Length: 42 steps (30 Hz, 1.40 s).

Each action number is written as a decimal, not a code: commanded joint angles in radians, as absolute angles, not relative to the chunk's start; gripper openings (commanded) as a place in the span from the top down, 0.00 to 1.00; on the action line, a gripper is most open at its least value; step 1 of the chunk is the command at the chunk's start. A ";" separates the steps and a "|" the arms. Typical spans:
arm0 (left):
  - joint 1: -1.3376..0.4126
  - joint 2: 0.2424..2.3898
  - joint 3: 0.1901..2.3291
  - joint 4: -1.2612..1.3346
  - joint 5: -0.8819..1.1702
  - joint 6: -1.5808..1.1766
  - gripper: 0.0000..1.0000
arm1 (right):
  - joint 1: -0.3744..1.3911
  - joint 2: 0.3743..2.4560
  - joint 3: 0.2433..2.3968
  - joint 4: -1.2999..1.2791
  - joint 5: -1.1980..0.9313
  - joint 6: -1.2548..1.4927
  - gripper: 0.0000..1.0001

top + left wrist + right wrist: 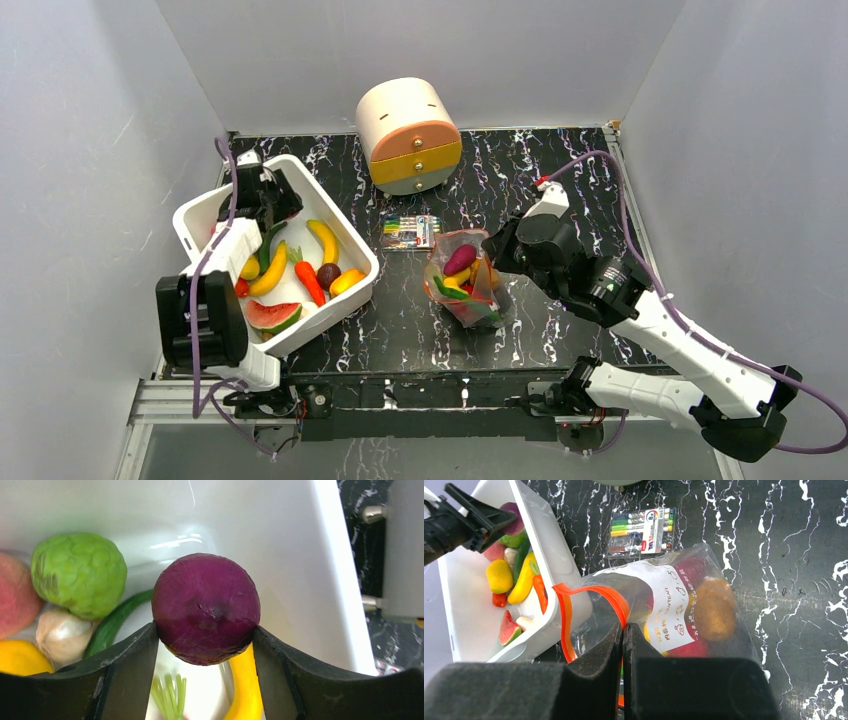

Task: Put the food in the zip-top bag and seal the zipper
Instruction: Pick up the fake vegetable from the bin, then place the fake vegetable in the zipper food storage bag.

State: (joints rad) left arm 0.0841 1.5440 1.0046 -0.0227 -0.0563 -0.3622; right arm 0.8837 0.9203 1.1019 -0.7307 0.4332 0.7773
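Currently the left gripper (pixel 206 631) is at the far end of the bin (pixel 342 220), jaws pinching a round purple ball (pixel 206 605), one finger touching each side. The ball is off the bin floor. Just beside it are a green lumpy ball (pixel 77 575), garlic (pixel 62 635) and a cucumber (pixel 112 622). Also in the bin: bananas (pixel 322 240), carrot (pixel 310 283), watermelon slice (pixel 272 316).

Right gripper (pixel 623 630) has its jaws pressed together on the bag (pixel 674 605) at its mouth edge, and the zipper (pixel 599 591) runs into the pinch. The mouth gapes, its loop facing the bin. The bag sits on the table right of the bin, apart from it in the top view. Inside it are a magenta oval (pixel 460 260) plus yellow, green and red bits. Pens (pixel 410 231) lie just behind the bag.
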 commanded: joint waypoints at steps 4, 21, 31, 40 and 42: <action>0.088 1.327 0.930 -0.138 0.000 -0.383 0.57 | 0.886 0.901 1.075 -0.663 0.408 0.803 1.00; 0.016 0.998 1.009 -0.423 0.254 -0.360 0.58 | 0.887 0.927 1.096 -0.673 0.416 0.822 1.00; -0.065 0.870 0.936 -0.373 0.530 -0.347 0.58 | 0.886 0.989 1.126 -0.681 0.504 0.847 1.00; -0.153 0.802 0.879 -0.315 0.784 -0.376 0.57 | 0.885 1.065 1.169 -0.653 0.512 0.848 1.00; -0.166 0.794 0.863 -0.299 0.825 -0.382 0.57 | 0.885 1.077 1.172 -0.647 0.504 0.847 1.00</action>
